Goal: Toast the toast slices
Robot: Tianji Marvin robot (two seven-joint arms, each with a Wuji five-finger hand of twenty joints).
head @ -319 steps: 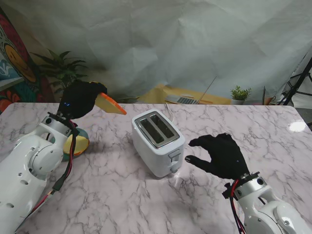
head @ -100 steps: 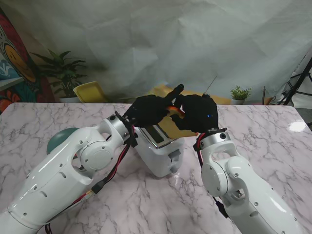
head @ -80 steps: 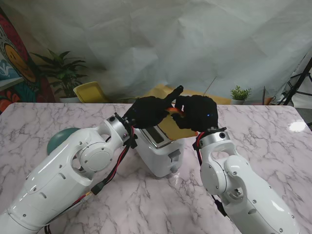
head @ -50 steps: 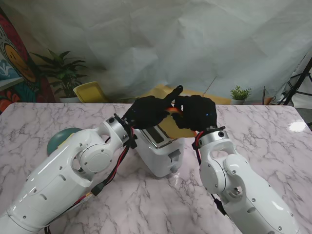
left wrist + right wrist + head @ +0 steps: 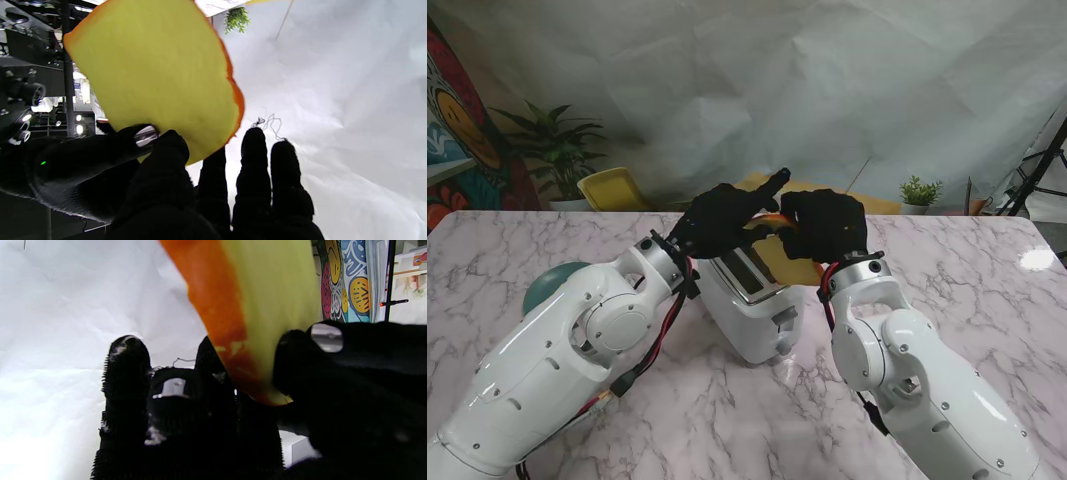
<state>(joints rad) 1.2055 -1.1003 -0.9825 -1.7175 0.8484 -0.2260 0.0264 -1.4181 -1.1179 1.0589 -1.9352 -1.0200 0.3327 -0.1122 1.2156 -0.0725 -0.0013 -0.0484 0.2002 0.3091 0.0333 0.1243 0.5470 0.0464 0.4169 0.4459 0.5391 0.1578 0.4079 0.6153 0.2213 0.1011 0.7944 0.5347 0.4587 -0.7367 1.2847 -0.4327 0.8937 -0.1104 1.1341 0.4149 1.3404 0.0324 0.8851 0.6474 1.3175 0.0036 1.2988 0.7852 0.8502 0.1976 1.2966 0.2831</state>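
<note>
Resting on the marble desk (image 5: 987, 280) nearest me, the white toaster (image 5: 752, 295) shows two partly hidden slots. Just above its far end, the left hand (image 5: 722, 218) and right hand (image 5: 825, 224) meet, only the right pinching a single toast slice (image 5: 774, 220); thumb and fingers (image 5: 160, 156) of that hand clamp its yellow face and orange crust. Farther left, a teal plate (image 5: 542, 290).

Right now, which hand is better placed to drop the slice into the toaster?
Probably the right hand. Its wrist view shows thumb and fingers pinching the toast slice by its edge. The left hand has fingers splayed, seemingly only supporting the slice. Both hover above the toaster; its slots are partly hidden.
</note>
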